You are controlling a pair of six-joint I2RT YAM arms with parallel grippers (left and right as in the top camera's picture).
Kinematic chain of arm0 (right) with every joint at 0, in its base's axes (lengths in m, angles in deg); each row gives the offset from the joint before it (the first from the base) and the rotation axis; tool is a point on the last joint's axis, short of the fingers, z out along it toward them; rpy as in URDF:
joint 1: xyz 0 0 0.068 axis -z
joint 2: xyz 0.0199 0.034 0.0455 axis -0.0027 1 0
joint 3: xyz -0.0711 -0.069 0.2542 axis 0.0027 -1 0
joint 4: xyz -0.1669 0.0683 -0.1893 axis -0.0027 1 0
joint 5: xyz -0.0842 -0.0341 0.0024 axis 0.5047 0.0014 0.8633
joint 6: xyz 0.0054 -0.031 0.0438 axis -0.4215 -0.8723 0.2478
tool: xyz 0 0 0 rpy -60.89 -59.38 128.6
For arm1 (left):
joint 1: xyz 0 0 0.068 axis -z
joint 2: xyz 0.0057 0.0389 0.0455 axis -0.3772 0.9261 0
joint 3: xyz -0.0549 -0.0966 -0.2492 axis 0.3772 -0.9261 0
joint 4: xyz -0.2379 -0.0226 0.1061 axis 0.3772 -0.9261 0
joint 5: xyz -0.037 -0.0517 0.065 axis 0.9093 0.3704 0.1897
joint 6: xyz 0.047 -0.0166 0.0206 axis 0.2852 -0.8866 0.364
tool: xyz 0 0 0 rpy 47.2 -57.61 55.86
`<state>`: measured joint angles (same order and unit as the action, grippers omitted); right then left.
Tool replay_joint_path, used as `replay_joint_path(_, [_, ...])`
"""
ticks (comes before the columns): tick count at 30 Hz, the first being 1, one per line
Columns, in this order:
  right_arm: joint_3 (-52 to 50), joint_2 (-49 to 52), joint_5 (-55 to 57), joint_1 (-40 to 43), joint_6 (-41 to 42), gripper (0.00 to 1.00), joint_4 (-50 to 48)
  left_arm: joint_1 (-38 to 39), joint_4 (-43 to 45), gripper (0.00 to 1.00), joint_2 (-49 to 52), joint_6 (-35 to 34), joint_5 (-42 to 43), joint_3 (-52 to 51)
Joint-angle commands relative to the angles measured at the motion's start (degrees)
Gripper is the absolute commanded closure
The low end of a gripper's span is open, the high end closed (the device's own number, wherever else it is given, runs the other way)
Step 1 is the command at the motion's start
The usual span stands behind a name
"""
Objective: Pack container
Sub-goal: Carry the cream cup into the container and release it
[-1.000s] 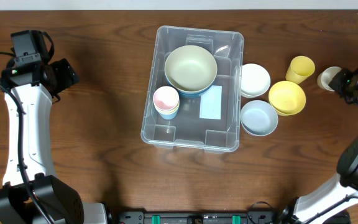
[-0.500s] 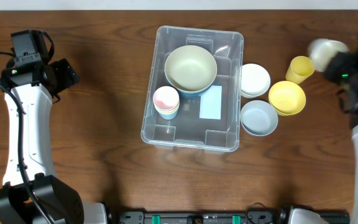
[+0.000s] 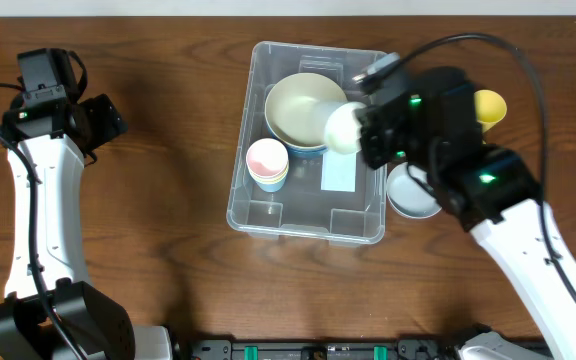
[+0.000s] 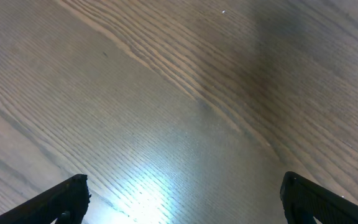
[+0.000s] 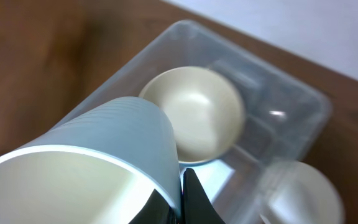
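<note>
**Item 1 — container**. Clear rectangular bin, upright at mid-table. In the overhead view the right arm covers part of its right wall. A white label lies on its base, its upper edge hidden by the held cup.

Contents:
- A cream bowl at the far end. It is nested in a blue bowl, of which only a sliver of rim shows.
- A stack of small cups at the left wall, pink on top. The number in the stack is hard to make out.

**Item 2 — right gripper**. Clenched on a pale cup, with the cup's wall pinched between two dark fingers cut off at the bottom edge of the wrist view. The cup is tipped on its side above the container's right half. Whether it touches anything below cannot be told.

**Item 3 — left gripper**. Released and spread wide, with only two dark fingertips showing at the lower corners of its wrist view. Bare wooden table lies between them. It is well to the left of the container.

**Outside the bin:**
- A yellow cup, partly hidden behind the right arm.
- A grey-blue bowl just beside the right wall, partly covered by the arm.
- A blurred pale round shape at the lower right of the right wrist view, too soft to identify.
</note>
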<state>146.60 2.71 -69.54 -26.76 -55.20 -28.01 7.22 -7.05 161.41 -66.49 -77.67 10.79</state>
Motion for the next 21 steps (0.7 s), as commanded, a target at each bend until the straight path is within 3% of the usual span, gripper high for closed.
replay_joint_path(1, [0.3,3.5,-0.8,-4.0,-0.9,0.99,1.2,-0.2,0.1,0.02,-1.2,0.5,-0.7,1.5])
replay_joint_path(14, [0.3,10.7,-0.7,-17.7,1.1,0.99,8.5,-0.2,0.1,0.02,-1.2,0.5,-0.7,1.5])
replay_joint_path(21, [0.3,11.5,2.2,-20.2,1.2,0.99,11.5,-0.2,0.0,0.02,-1.2,0.5,-0.7,1.5])
